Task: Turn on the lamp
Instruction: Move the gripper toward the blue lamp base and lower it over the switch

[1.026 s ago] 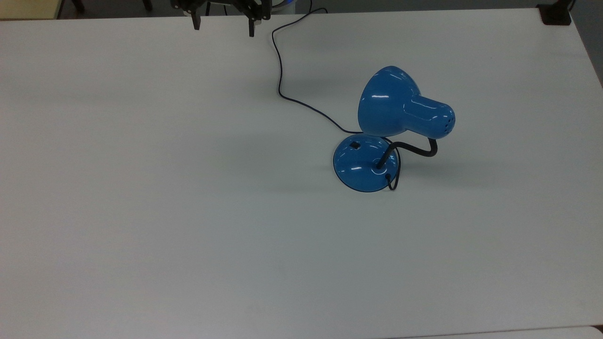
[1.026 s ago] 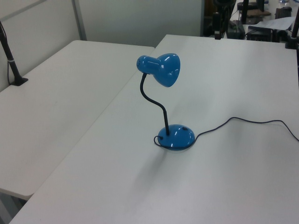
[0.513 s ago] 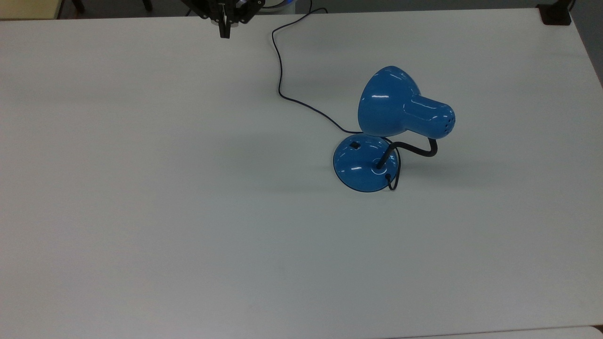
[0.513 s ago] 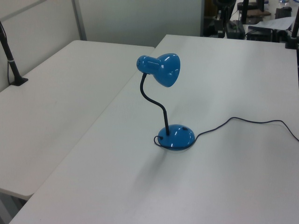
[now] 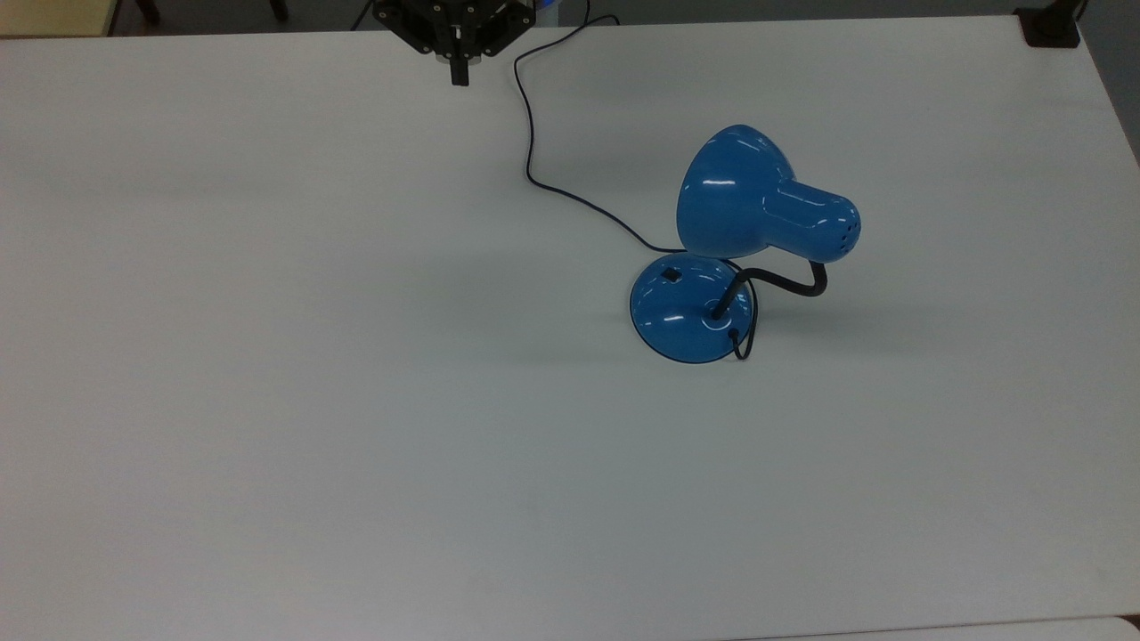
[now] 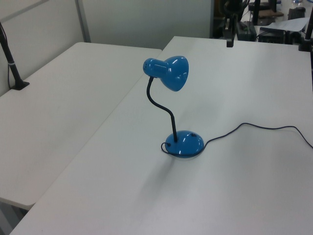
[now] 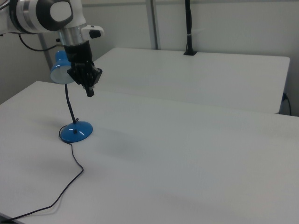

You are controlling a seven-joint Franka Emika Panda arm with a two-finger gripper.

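The lamp stands on the white table (image 5: 267, 356). It has a glossy blue shade (image 5: 753, 196), a black bent neck and a round blue base (image 5: 690, 312). A small black switch (image 5: 671, 275) sits on the base's far-left part in the top view. The lamp is unlit. My gripper (image 5: 459, 78) hangs over the table's far edge, well to the top view's left of the lamp, with its fingers shut on nothing. In the left view the gripper (image 6: 229, 43) is far behind the lamp (image 6: 168, 73). In the right view the gripper (image 7: 89, 92) overlaps the shade (image 7: 60, 72).
The lamp's thin dark cord (image 5: 530, 133) runs from the base to the far table edge, passing just right of the gripper in the top view. A second white table (image 6: 58, 98) adjoins on the left view's left. A black clamp (image 5: 1051, 27) sits at the far right corner in the top view.
The gripper's fingers, spread a second ago, have closed together. The gripper has moved toward the top view's right and slightly lower. The lamp has not moved.
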